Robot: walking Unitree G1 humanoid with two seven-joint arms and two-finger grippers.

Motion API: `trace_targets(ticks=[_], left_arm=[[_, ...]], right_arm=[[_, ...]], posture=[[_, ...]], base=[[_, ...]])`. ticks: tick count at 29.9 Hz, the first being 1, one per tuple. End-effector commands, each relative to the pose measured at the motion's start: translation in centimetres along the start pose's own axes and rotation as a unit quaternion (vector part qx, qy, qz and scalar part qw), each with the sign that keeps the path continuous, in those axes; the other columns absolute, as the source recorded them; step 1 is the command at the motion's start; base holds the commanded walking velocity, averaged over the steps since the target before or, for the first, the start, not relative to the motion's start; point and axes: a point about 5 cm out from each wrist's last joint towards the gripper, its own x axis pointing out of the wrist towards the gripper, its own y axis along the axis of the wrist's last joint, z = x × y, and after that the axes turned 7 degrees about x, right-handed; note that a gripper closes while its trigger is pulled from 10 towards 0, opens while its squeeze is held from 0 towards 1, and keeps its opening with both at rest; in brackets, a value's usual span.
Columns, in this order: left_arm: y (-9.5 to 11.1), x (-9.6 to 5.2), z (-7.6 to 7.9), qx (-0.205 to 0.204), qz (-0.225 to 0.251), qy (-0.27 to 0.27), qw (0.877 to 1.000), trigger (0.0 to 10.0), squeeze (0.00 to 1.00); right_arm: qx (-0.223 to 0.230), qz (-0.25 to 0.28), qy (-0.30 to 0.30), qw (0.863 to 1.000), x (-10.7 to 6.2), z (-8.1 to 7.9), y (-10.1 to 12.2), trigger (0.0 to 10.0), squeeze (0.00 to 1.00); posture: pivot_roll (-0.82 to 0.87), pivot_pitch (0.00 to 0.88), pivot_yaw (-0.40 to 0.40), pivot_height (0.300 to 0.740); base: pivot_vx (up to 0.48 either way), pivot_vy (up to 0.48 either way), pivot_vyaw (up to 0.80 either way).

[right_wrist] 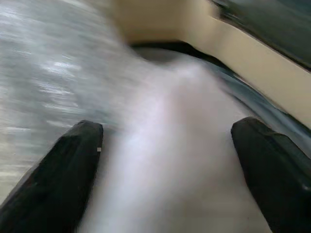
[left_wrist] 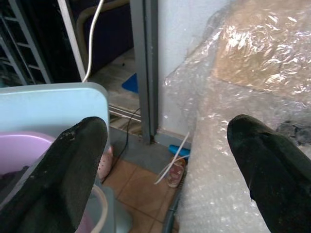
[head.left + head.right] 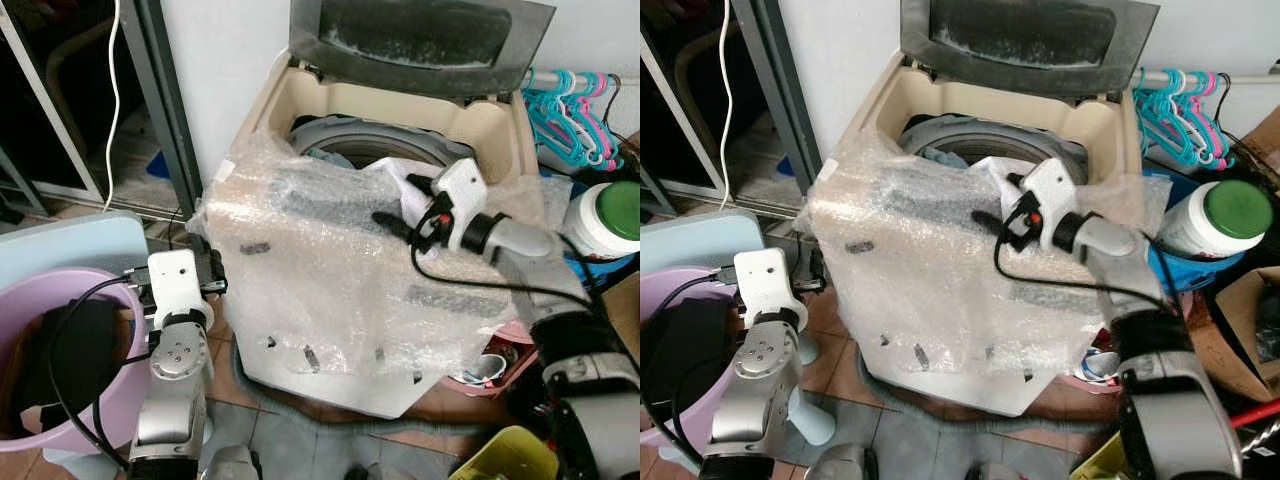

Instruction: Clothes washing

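overhead, beige washing machine [image 3: 300, 100] lid up, bubble-wrapped front, right gripper [image 3: 392, 188] spread over white cloth [image 1: 165, 160], left gripper [image 2: 165, 165] spread

**A cluttered laundry corner**

A plain white wall [image 3: 215, 70] backs the corner, beside a grey metal door frame [image 3: 165, 100] opening onto a dark room. Brown floor tiles [image 2: 138, 182] lie underfoot. Turquoise and pink plastic hangers [image 3: 570, 115] crowd a rail at right.

One washing machine [image 3: 330, 250], one pink basin [image 3: 40, 300]
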Motion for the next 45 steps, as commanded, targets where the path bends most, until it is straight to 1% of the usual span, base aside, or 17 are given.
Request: trace_targets(ticks=[1, 6, 10, 12, 15, 16, 17, 19, 20, 21, 23, 25, 32, 41, 42, 44, 45], left_arm=[[0.2, 0.0, 0.1, -0.001, 0.004, 0.0, 1.0, 10.0, 0.0], [0.2, 0.0, 0.0, 0.0, 0.004, 0.001, 1.0, 10.0, 0.0], [0.2, 0.0, -0.1, 0.002, 0.005, 0.001, 1.0, 10.0, 0.0], [0.2, 0.0, -0.1, 0.002, 0.005, 0.001, 1.0, 10.0, 0.0], [0.2, 0.0, -0.1, 0.002, 0.005, 0.001, 1.0, 10.0, 0.0], [0.2, 0.0, -0.1, 0.002, 0.004, 0.0, 1.0, 10.0, 0.0], [0.2, 0.0, -0.1, 0.002, 0.004, 0.0, 1.0, 10.0, 0.0], [0.2, 0.0, 0.0, 0.001, 0.004, 0.0, 1.0, 10.0, 0.0], [0.2, 0.0, 0.0, 0.001, 0.004, 0.0, 1.0, 10.0, 0.0], [0.2, 0.0, 0.0, 0.001, 0.004, 0.001, 1.0, 10.0, 0.0], [0.2, 0.0, -0.1, 0.0, 0.003, 0.001, 1.0, 10.0, 0.0], [0.2, 0.0, 0.0, 0.0, 0.003, 0.001, 1.0, 10.0, 0.0], [0.2, 0.0, 0.1, -0.001, 0.003, 0.0, 1.0, 10.0, 0.0], [0.2, 0.1, 0.1, 0.0, 0.003, 0.0, 1.0, 10.0, 0.0], [0.2, 0.0, 0.1, 0.0, 0.002, 0.001, 1.0, 10.0, 0.0], [0.2, 0.0, 0.1, 0.0, 0.002, 0.001, 1.0, 10.0, 0.0], [0.2, 0.0, 0.1, 0.001, 0.002, 0.001, 1.0, 10.0, 0.0]], right_arm=[[0.007, 0.001, -0.044, 0.999, -0.3, 1.3, 0.6, 10.0, 1.0], [0.031, 0.048, -0.136, 0.989, -0.7, 3.5, 1.9, 10.0, 1.0], [0.028, 0.088, -0.268, 0.959, -1.9, 6.1, 3.3, 10.0, 1.0], [0.036, 0.105, -0.277, 0.954, -2.1, 6.4, 3.8, 10.0, 1.0], [0.045, 0.135, -0.256, 0.956, -1.8, 6.1, 4.6, 10.0, 1.0], [0.055, 0.142, -0.201, 0.968, -1.3, 5.2, 4.8, 10.0, 0.96], [0.055, 0.142, -0.201, 0.968, -1.3, 5.2, 4.8, 10.0, 0.96], [0.062, 0.124, -0.083, 0.987, -0.7, 3.5, 4.4, 10.0, 0.93], [0.065, 0.116, -0.054, 0.99, -0.6, 3.1, 4.2, 10.0, 0.93], [0.047, 0.091, 0.019, 0.995, -0.9, 2.0, 3.6, 10.0, 0.92], [0.038, 0.065, 0.061, 0.995, -1.3, 1.4, 3.0, 10.0, 0.93], [0.013, 0.056, 0.048, 0.997, -1.5, 1.7, 2.7, 10.0, 0.92], [-0.008, 0.04, 0.032, 0.999, -1.9, 2.7, 2.4, 10.0, 0.92], [-0.044, 0.067, -0.064, 0.995, -1.3, 3.2, 3.3, 10.0, 0.92], [-0.049, 0.067, -0.106, 0.991, -1.0, 3.5, 3.2, 10.0, 0.91], [-0.054, 0.067, -0.126, 0.988, -1.0, 3.7, 3.1, 10.0, 0.91], [-0.051, 0.061, -0.185, 0.979, -1.0, 4.5, 3.1, 10.0, 0.91]], posture=[[0.02, 0.0, -0.05, 0.74], [0.02, 0.0, -0.049, 0.74], [0.02, 0.0, -0.045, 0.74], [0.02, 0.0, -0.044, 0.74], [0.02, 0.0, -0.043, 0.74], [0.01, 0.0, -0.043, 0.74], [0.01, 0.0, -0.043, 0.74], [0.02, 0.0, -0.046, 0.74], [0.02, 0.0, -0.046, 0.74], [0.02, 0.0, -0.046, 0.74], [0.01, 0.0, -0.047, 0.74], [0.01, 0.0, -0.047, 0.74], [0.01, 0.0, -0.046, 0.74], [0.01, 0.0, -0.045, 0.74], [0.01, 0.0, -0.046, 0.74], [0.01, 0.0, -0.046, 0.74], [0.01, 0.0, -0.047, 0.74]], base=[[0.0, 0.0, 0.0], [0.0, 0.0, 0.0], [0.0, 0.0, 0.0], [0.0, 0.0, 0.0], [0.0, 0.0, 0.0], [0.0, 0.0, 0.0], [0.0, 0.0, 0.0], [0.0, 0.0, 0.0], [0.0, 0.0, 0.0], [0.0, 0.0, 0.0], [0.0, 0.0, 0.0], [0.0, 0.0, 0.0], [0.0, 0.0, 0.0], [0.0, 0.0, 0.0], [0.0, 0.0, 0.0], [0.0, 0.0, 0.0], [0.0, 0.0, 0.0]])
